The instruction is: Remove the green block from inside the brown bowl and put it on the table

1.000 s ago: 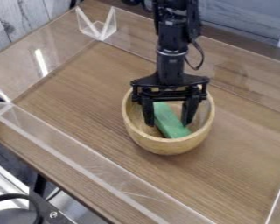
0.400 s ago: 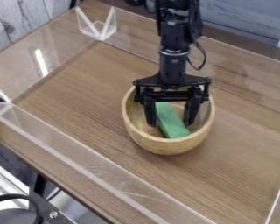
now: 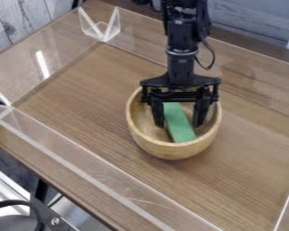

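The brown bowl [image 3: 153, 143] sits on the table [image 3: 75, 99] right of centre. Inside it lies the green block [image 3: 179, 125], a flat bar running from the bowl's back towards its front right. My gripper [image 3: 180, 116] points straight down into the bowl, open wide, with one black finger [image 3: 152, 110] left of the block and the other at its right. The fingers straddle the block; I cannot tell whether they touch it.
Low clear acrylic walls [image 3: 62, 162] edge the tabletop on all sides. A clear folded acrylic piece [image 3: 101, 25] stands at the back left corner. The black arm rises from the bowl towards the top of the view.
The gripper has turned very slightly over the bowl and shifted slightly to the right, still open around the block. The block has turned slightly, its back end shifting right; the bowl has not moved.
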`<state>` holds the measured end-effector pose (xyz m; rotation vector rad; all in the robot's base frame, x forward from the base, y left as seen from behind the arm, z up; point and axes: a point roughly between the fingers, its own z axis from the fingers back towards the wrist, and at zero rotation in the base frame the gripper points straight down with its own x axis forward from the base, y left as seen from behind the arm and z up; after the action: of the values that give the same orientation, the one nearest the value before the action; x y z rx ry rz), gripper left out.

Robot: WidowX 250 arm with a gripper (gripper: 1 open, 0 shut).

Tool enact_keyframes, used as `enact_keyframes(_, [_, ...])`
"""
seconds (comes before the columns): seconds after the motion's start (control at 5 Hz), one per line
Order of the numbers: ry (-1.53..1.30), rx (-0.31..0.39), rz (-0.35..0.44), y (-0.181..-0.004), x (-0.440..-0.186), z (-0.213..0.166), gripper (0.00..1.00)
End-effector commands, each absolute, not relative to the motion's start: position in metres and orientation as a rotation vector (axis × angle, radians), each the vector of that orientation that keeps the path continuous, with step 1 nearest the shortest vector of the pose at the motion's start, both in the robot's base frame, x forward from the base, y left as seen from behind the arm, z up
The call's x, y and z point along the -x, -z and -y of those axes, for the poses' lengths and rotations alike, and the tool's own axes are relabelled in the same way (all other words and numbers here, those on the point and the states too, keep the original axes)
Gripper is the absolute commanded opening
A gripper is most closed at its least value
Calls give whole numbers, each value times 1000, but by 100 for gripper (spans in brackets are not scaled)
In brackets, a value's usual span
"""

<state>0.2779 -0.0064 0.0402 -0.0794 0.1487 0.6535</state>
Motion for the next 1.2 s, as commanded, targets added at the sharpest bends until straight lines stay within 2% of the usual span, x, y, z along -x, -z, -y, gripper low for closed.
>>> enact_keyframes(0.0, [-654, 104, -92, -53, -291, 4, 100])
enact_keyframes(1.0, [-642, 118, -82, -53, -293, 2, 100])
